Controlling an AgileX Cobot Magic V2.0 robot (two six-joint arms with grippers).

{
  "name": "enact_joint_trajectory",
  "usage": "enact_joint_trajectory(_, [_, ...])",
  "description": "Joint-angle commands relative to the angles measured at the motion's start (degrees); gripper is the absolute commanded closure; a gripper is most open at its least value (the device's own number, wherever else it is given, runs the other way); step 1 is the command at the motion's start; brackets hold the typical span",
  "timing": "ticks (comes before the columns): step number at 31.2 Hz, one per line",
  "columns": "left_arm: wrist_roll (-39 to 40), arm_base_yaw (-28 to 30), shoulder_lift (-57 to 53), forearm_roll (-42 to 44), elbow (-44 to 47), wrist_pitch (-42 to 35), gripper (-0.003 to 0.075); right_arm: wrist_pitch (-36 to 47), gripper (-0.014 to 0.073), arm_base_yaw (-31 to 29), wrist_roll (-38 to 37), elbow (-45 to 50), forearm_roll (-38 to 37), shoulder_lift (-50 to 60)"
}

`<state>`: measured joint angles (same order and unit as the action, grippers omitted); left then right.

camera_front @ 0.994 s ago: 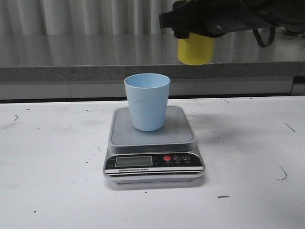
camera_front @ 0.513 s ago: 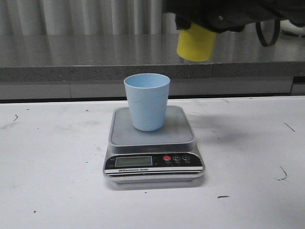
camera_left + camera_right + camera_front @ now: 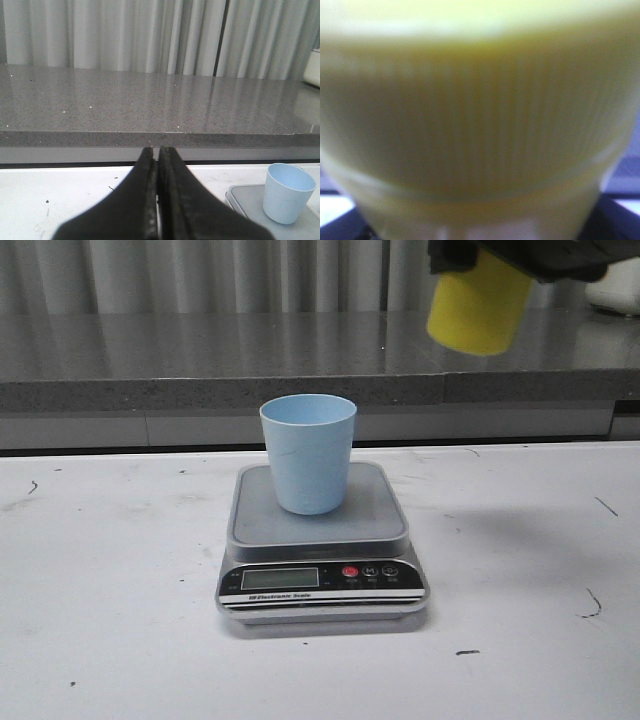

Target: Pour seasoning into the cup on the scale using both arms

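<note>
The pale blue cup (image 3: 309, 455) stands upright on the steel platform of the silver-grey scale (image 3: 262, 518), mid-table. It also shows in the left wrist view (image 3: 289, 192), with a corner of the scale (image 3: 244, 198) under it. The yellow seasoning bottle (image 3: 478, 302) hangs tilted at the top right, high above and to the right of the cup, only its lower body in view. My right gripper (image 3: 505, 258) is shut on it. Its ribbed yellow cap (image 3: 480, 120) fills the right wrist view. My left gripper (image 3: 158, 150) is shut and empty, to the left of the scale.
The white table (image 3: 100, 570) has small dark scuffs. A long grey stone ledge (image 3: 200, 355) runs behind it, with pale curtains above. A white object (image 3: 622, 285) stands at the far right on the ledge.
The right gripper has carried the yellow bottle to the right and a little up, tilting it more. The cup and scale have not moved.
</note>
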<state>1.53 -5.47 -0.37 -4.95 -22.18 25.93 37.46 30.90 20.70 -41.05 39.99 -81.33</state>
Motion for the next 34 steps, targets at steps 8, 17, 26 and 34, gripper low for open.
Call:
enact_joint_trajectory(8, [0.6,0.0,-0.9,-0.6,-1.4,-4.7,0.074,12.0,0.0488,-0.2,-0.2,7.8,-2.1,-1.6])
enact_joint_trajectory(17, [0.6,0.0,-0.9,-0.6,-1.4,-4.7,0.074,20.9,0.0488,-0.2,-1.7,7.8,-3.1,-11.3])
enact_joint_trajectory(26, [0.6,0.0,-0.9,-0.6,-1.4,-4.7,0.074,24.6,0.0488,-0.2,-10.9,6.9,-3.8,-18.4])
enact_joint_trajectory(34, [0.6,0.0,-0.9,-0.6,-1.4,-4.7,0.074,26.6,0.0479,-0.2,-11.3,6.8,-5.5,-20.9])
